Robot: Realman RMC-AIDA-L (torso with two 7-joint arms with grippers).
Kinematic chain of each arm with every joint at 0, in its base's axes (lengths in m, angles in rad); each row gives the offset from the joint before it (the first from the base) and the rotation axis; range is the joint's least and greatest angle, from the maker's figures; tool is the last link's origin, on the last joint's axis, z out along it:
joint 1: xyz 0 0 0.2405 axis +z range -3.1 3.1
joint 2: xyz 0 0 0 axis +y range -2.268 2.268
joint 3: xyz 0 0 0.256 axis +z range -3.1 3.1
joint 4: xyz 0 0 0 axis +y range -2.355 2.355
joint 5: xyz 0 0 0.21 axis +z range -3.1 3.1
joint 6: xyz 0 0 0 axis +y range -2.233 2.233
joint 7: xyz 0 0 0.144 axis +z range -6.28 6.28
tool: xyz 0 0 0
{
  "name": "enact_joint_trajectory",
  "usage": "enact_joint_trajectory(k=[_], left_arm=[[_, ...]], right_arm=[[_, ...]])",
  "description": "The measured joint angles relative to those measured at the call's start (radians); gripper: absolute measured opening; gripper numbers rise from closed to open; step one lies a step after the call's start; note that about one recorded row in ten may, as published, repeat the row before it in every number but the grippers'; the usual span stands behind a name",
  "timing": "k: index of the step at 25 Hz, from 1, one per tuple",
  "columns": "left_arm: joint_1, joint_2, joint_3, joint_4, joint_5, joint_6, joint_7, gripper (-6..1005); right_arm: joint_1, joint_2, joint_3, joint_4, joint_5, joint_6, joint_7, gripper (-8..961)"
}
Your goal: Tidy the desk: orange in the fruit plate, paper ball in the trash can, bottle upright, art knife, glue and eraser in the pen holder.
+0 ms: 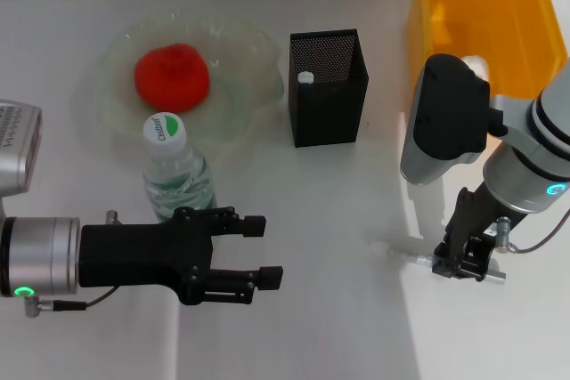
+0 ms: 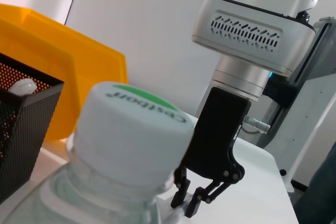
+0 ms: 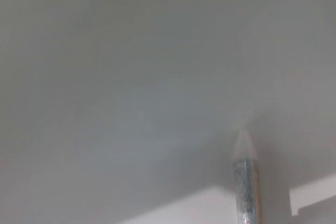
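The art knife, a slim silvery stick, lies flat on the white desk, its long axis running across the desk and its pale pointed tip aimed away from the right gripper. That gripper stands over the knife's near end, jaws narrow around it; whether they actually pinch it I cannot tell. In the right wrist view the knife reaches out over bare desk.

The bottle stands upright, just behind the left gripper, whose jaws are wide apart with nothing between them. Beyond the bottle the orange sits in the plate. The pen holder stands farther off, between both grippers, and the trash can is behind the right arm.
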Motion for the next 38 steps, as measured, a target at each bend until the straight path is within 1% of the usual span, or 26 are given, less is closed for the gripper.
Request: enact_joint_trajectory(k=[3, 7, 9, 10, 11, 12, 13, 14, 15, 16, 19, 20, 21, 23, 24, 25, 26, 29, 31, 35, 36, 38], left_arm=[[0.003, 0.0, 0.0, 0.0, -0.001, 0.0, 0.0, 798], [0.003, 0.0, 0.0, 0.0, -0.001, 0.0, 0.0, 798], [0.004, 0.0, 0.0, 0.0, -0.001, 0.0, 0.0, 798], [0.004, 0.0, 0.0, 0.0, -0.001, 0.0, 0.0, 798], [0.006, 0.0, 0.0, -0.001, -0.002, 0.0, 0.0, 798], [0.006, 0.0, 0.0, -0.001, -0.002, 0.0, 0.0, 798], [0.006, 0.0, 0.0, -0.001, -0.003, 0.001, 0.0, 798], [0.006, 0.0, 0.0, -0.001, -0.003, 0.001, 0.0, 798], [0.006, 0.0, 0.0, -0.001, -0.003, 0.002, 0.0, 798], [0.006, 0.0, 0.0, -0.001, -0.003, 0.002, 0.0, 798], [0.006, 0.0, 0.0, -0.001, -0.003, 0.002, 0.0, 798], [0.005, 0.0, 0.0, 0.001, -0.003, 0.003, 0.0, 798], [0.005, 0.0, 0.0, 0.001, -0.003, 0.003, 0.0, 798], [0.004, 0.0, 0.0, 0.0, -0.003, 0.003, 0.0, 798], [0.001, 0.0, 0.0, -0.001, -0.003, 0.003, 0.0, 798], [0.001, -0.001, 0.0, -0.001, -0.003, 0.003, 0.0, 798], [0.001, -0.001, 0.0, -0.002, -0.002, 0.003, 0.0, 798], [0.001, -0.001, 0.0, -0.003, -0.003, 0.003, 0.001, 798], [0.001, -0.001, 0.0, -0.003, -0.003, 0.003, 0.001, 798], [0.005, -0.002, 0.0, -0.003, -0.004, 0.003, 0.003, 798], [0.005, -0.002, 0.0, -0.004, -0.005, 0.003, 0.007, 798], [0.005, -0.002, 0.0, -0.007, -0.005, 0.003, 0.013, 798]], right_arm=[[-0.001, 0.0, -0.001, -0.003, 0.0, 0.0, 0.0, 155], [-0.019, -0.001, 0.007, -0.038, 0.0, -0.003, 0.0, 144], [-0.035, -0.002, 0.025, -0.073, 0.0, -0.01, -0.005, 138], [-0.055, -0.003, 0.077, -0.119, 0.002, -0.024, -0.019, 138], [-0.055, -0.003, 0.077, -0.119, 0.002, -0.024, -0.019, 137], [-0.08, -0.003, 0.167, -0.17, 0.015, -0.035, -0.05, 137], [-0.08, -0.003, 0.167, -0.17, 0.015, -0.035, -0.05, 136], [-0.092, -0.003, 0.22, -0.193, 0.039, -0.042, -0.07, 136], [-0.117, -0.004, 0.347, -0.228, 0.128, -0.043, -0.12, 135], [-0.117, -0.004, 0.347, -0.228, 0.128, -0.043, -0.12, 135], [-0.143, -0.007, 0.561, -0.216, 0.369, -0.039, -0.219, 134], [-0.149, -0.007, 0.673, -0.147, 0.535, -0.017, -0.306, 133], [-0.149, -0.007, 0.673, -0.147, 0.535, -0.017, -0.306, 133], [-0.149, -0.006, 0.721, -0.036, 0.67, 0.041, -0.413, 132], [-0.146, -0.005, 0.722, 0.032, 0.726, 0.081, -0.468, 132], [-0.134, -0.003, 0.693, 0.19, 0.853, 0.176, -0.611, 132], [-0.134, -0.003, 0.693, 0.19, 0.853, 0.176, -0.611, 133], [-0.087, -0.002, 0.638, 0.431, 1.023, 0.296, -0.822, 132], [-0.047, -0.001, 0.622, 0.576, 1.121, 0.346, -0.963, 131], [0.015, 0.002, 0.616, 0.795, 1.303, 0.372, -1.212, 135], [0.015, 0.002, 0.616, 0.795, 1.303, 0.372, -1.212, 140], [0.028, 0.004, 0.621, 0.841, 1.338, 0.373, -1.263, 152]])
